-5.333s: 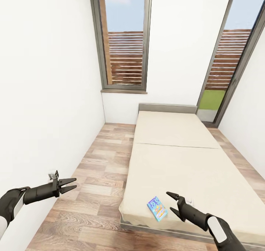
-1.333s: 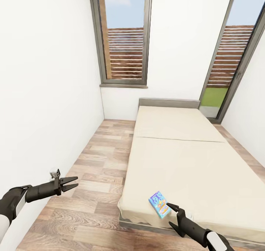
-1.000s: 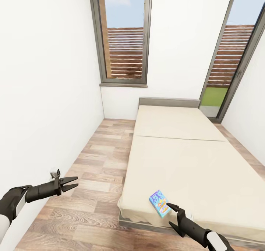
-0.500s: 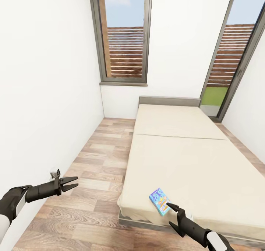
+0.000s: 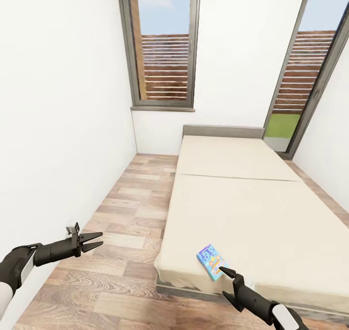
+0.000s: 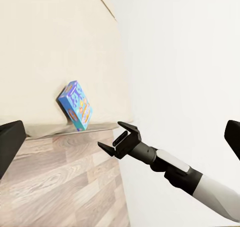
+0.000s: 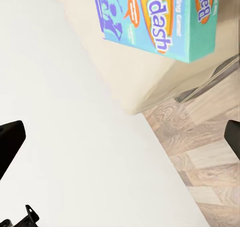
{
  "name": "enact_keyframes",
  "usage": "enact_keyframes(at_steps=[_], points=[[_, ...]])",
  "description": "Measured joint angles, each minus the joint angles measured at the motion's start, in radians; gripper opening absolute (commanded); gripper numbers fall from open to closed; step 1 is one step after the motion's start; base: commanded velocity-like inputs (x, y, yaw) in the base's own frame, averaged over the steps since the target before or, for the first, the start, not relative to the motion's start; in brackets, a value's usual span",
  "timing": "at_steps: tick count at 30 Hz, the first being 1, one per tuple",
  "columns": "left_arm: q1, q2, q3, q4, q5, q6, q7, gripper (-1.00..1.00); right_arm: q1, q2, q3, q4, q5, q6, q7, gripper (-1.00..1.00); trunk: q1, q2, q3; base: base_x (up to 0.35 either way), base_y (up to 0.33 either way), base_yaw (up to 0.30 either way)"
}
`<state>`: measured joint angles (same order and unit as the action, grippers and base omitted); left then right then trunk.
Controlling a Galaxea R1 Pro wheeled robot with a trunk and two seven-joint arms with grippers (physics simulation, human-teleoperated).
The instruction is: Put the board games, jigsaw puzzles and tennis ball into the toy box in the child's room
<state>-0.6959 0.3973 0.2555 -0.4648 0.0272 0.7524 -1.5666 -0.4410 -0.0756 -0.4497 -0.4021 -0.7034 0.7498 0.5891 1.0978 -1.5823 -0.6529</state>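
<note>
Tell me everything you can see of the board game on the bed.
The board game is a flat rectangular box, seemingly cardboard, with a blue and teal face, cartoon figures, orange speech bubbles and lettering. It lies flat and closed on the beige bed, near the foot corner on the floor side, turned askew to the edges. Only the mattress touches it. The right gripper, open, sits just short of its near end; whether a fingertip touches it is unclear.

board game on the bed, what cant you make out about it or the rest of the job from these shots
- Board game: in the right wrist view its box runs past the frame edge, so the title reads only in part.
- Contact: head view, right hand has a fingertip at the box edge; touching or apart is unclear.
- Second board game: none can be made out on the bed, whose right side is cut off.
</note>
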Motion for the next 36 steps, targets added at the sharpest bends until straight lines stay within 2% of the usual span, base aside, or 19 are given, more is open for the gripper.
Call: enact_keyframes(at_steps=[36], points=[[0.0,0.0,-0.001,0.0,0.0,-0.004,0.0,1.0,0.0,0.0,0.0,0.0,0.001,0.0,0.002,1.0,0.138,-0.252,-0.113,0.0,0.0,0.0]])
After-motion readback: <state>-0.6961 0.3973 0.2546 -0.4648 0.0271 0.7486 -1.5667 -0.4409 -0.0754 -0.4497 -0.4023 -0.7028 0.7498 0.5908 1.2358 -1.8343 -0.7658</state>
